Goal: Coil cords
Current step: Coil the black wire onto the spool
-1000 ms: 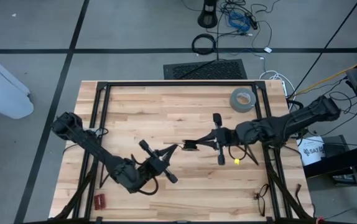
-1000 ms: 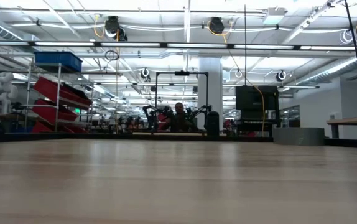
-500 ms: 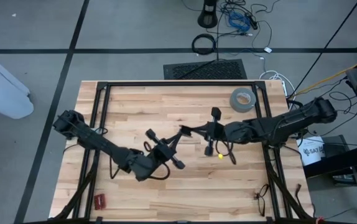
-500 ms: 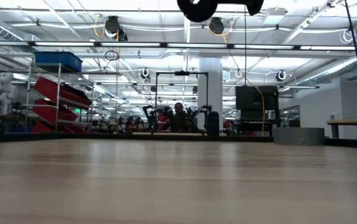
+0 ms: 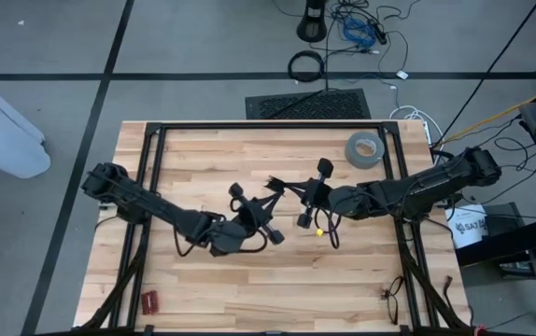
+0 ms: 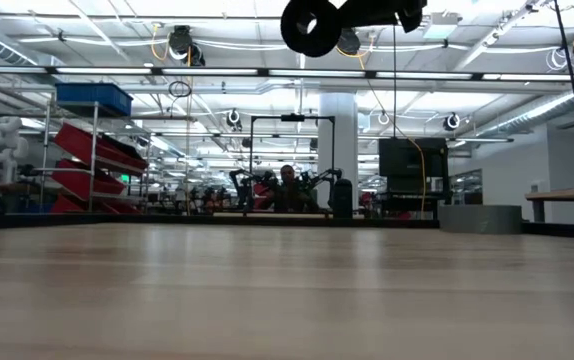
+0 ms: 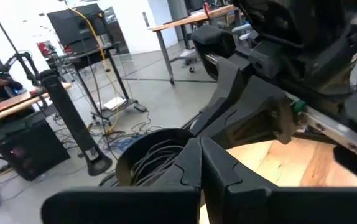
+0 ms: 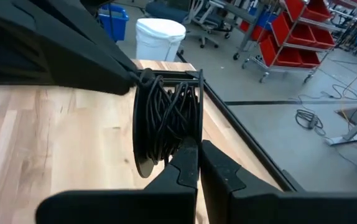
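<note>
The cords (image 8: 166,115) are wound on a black spool with round flanges. The spool hangs in the air over the middle of the table (image 5: 212,159), standing on edge. It also shows in the high view (image 5: 278,185) and at the top of the low view (image 6: 312,25). My left gripper (image 7: 200,165) comes at it from the table's left and near side. My right gripper (image 8: 197,163) comes from the table's right. Both are shut on the spool. My left gripper is shut on the spool's rim (image 7: 177,155), its fingers about level and coming from the table's near left. Its fingertips (image 8: 135,78) meet one side of the spool. The spool is lifted clear of the table. My right gripper pinches the spool between its two fingers, on the rim opposite the left gripper's hold. The fingers point slightly downward, coming from the table's right. The spool stands on edge, clear of the table.
A grey tape roll (image 5: 363,149) lies at the table's far right. A small red thing (image 5: 148,301) lies at the near left corner. Black frame rails (image 5: 151,159) run along the left, far and right sides of the table. Loose cables lie on the floor beyond it.
Both grippers have carried the spool toward the table's far edge and a little lower. It has come into the top of the low view. My left gripper has swung toward the right and far edges. My right gripper has gone left and turned.
</note>
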Available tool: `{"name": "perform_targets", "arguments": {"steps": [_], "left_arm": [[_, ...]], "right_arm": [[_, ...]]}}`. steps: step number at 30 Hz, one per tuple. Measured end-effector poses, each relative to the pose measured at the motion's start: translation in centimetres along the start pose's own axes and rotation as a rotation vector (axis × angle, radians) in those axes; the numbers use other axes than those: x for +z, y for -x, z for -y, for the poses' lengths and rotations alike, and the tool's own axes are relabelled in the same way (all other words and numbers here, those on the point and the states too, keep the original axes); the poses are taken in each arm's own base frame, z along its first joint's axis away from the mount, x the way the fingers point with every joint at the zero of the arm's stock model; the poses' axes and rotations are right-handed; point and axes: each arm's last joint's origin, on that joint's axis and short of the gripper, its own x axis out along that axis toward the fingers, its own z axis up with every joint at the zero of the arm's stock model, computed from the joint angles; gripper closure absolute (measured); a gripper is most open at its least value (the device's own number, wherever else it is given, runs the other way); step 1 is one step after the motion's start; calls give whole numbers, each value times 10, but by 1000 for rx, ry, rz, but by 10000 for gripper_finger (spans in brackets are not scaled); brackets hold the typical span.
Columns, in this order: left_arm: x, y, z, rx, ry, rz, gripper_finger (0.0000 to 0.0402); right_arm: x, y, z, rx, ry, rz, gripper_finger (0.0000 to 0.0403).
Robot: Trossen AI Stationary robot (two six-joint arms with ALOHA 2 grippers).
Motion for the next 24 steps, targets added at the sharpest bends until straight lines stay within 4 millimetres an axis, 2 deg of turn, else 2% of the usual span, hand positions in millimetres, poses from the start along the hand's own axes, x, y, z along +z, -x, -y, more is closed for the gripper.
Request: {"name": "perform_targets", "arguments": {"steps": [9,24], "left_arm": [[0,0,2,-77,31,5,395],[0,2,3,-86,165,-4,395]], "right_arm": [[0,0,0,-16,8,1,403],[1,0,1,-49,6,12,403]]}}
